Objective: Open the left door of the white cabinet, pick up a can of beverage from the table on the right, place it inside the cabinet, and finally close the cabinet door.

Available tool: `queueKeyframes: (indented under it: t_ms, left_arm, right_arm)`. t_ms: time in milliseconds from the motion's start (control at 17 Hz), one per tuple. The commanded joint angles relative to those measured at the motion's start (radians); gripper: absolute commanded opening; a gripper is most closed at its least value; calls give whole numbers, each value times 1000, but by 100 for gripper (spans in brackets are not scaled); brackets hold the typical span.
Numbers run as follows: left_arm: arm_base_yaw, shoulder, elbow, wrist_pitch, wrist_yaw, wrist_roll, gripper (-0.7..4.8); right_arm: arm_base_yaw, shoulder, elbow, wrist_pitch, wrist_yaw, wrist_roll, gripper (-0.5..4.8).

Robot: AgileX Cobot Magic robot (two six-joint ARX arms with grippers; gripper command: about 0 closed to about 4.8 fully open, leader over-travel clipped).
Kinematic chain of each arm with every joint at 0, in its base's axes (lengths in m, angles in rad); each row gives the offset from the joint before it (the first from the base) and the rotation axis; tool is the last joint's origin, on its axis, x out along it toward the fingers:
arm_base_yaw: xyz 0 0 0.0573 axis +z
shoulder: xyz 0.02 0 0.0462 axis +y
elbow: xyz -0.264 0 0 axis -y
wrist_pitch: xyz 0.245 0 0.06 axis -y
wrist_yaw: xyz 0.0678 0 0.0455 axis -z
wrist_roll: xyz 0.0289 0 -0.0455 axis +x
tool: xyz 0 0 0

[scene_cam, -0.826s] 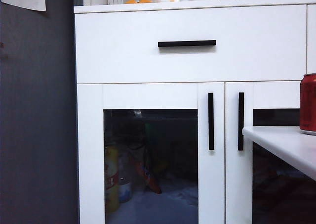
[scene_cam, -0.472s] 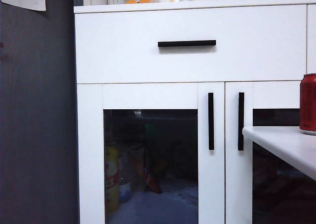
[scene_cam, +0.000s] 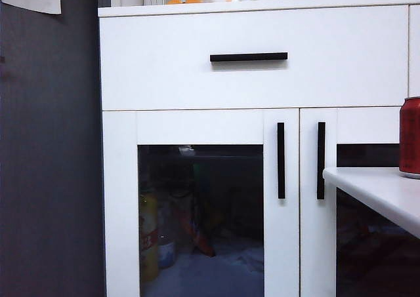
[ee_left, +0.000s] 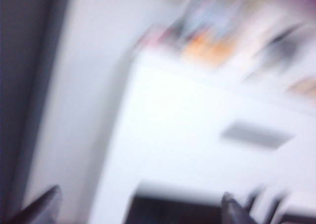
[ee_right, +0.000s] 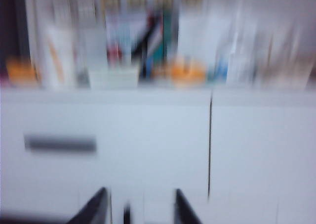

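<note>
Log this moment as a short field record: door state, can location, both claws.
left door: shut, black bar handle untouched
white cabinet: drawer closed
can of beverage: upright on the table, at the right edge of the exterior view
left claw: fingers wide apart, empty, facing the cabinet front, view blurred
right claw: fingers apart, empty, facing the cabinet front, view blurred
task progress: not started
</note>
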Motion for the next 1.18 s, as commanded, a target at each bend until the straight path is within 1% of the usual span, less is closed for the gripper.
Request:
queueKeyframes:
  t_ms: [59,118,177,236,295,354,413,472,531,590,649,708,767,826,885,944,1062,1180]
  left_arm:
    - [1,95,115,11,61,21,479]
    - [-6,147,157,32,104,20,479]
    - [-23,193,190,54,127,19,479]
    - [-65,261,234,78,123,19,479]
    - [-109,314,261,102,121,20,479]
    - [-174,382,284,141,93,21,479]
    - [-238,442,296,180,42,21,479]
    - [-327,520,304,235,-24,22,479]
    - [-395,579,311,275,-72,22,479]
    - [-514,691,319,349,-185,39,479]
    - [-575,756,328,385,-251,68,479]
    - [-657,871,352,433,-327,103,479]
    - [-700,943,373,456,-346,116,479]
    - [-741,1050,414,477,-369,119,479]
    - [-753,1109,443,484,-382,119,479]
    - [-774,1209,492,509,-393,118,479]
    - [-793,1344,569,556,-402,118,479]
    - [-807,1470,660,563,-401,118,479]
  right_arm:
    - [2,71,103,22,2,-23,279]
    - [2,108,146,11,1,-23,285]
    - [2,137,179,2,1,-23,285]
    - [2,171,217,-18,2,-24,307]
    - [2,201,249,-36,2,-24,350]
    - [1,241,292,-64,2,-25,386]
    - [1,264,319,-76,2,-25,396]
    - [1,292,356,-82,2,-28,412]
    - [0,303,378,-86,2,-33,414]
    - [0,310,411,-91,2,-44,414]
    - [0,312,428,-90,2,-61,414]
    - [0,313,451,-90,6,-83,414]
    - [-1,313,464,-94,13,-85,414]
    - [-3,312,477,-102,19,-85,414]
    - [-2,313,483,-105,21,-85,414]
    - [-3,313,489,-113,21,-85,414]
    - [-3,313,492,-144,29,-85,414]
    - [-3,321,492,-185,46,-85,414]
